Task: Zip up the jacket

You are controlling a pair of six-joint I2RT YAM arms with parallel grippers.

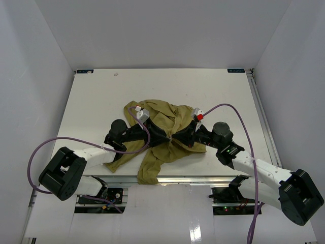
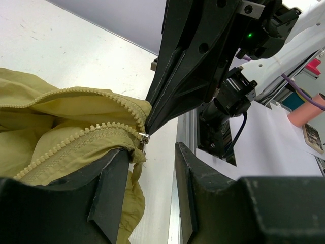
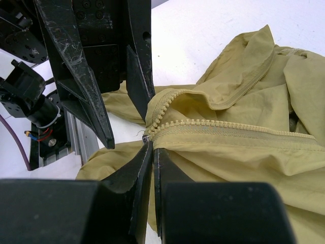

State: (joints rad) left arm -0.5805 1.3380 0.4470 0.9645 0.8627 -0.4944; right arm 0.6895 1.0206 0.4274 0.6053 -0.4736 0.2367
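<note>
The olive-green jacket (image 1: 163,131) lies crumpled on the white table (image 1: 101,96). Its two rows of zipper teeth (image 3: 228,126) run apart and meet at a small metal slider (image 3: 146,138) at the jacket's bottom corner. My right gripper (image 3: 152,148) is shut, its tips pinching the slider's pull. In the left wrist view, the right gripper's fingertips (image 2: 152,119) touch the slider (image 2: 144,136). My left gripper (image 2: 152,168) is open around that corner. One of its fingers (image 2: 109,183) lies against the cloth (image 2: 56,132), and the other finger (image 2: 190,183) is free.
The table's front edge and metal rail (image 2: 184,152) run well in front of the slider. A jacket sleeve (image 1: 150,170) hangs over this edge. Purple cables (image 1: 38,150) loop off both arms. White walls enclose the table on three sides.
</note>
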